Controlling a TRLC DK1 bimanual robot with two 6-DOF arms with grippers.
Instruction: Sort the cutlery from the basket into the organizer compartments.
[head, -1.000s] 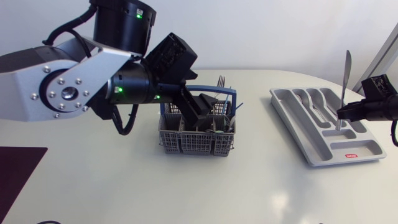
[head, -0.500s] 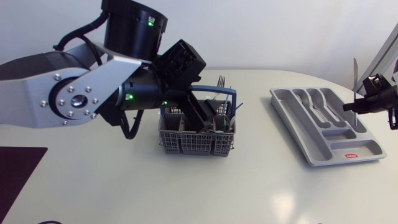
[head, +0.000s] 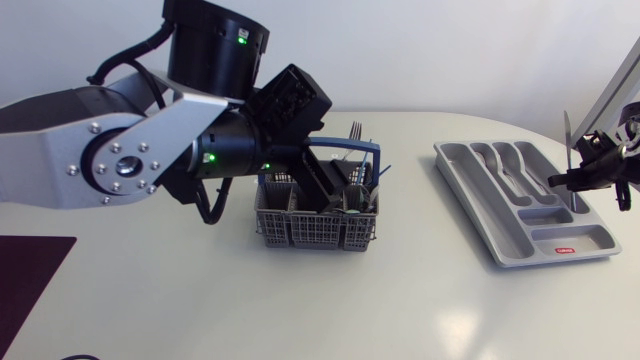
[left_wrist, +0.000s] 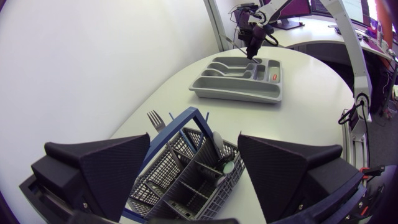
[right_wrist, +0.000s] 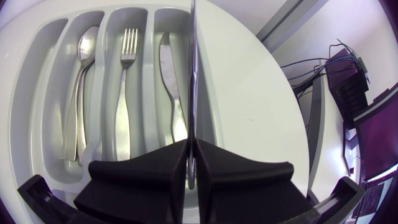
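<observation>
Knife (right_wrist: 193, 74) clamped upright in right gripper (right_wrist: 192, 163) — over organizer (head: 455, 170), by its knife compartment. Left gripper (left_wrist: 194, 149) jaws wide apart — hovering just above cutlery basket (left_wrist: 168, 180).

The right gripper (head: 583, 177) has carried the knife (head: 567, 138) lower and further right, at the right side of the organizer (head: 465, 200). In the last half second it has sunk a little. The blade, upright before, now leans slightly left at its tip. In the upper left of the frame, the left arm (head: 120, 155) has shifted a little to the right.
</observation>
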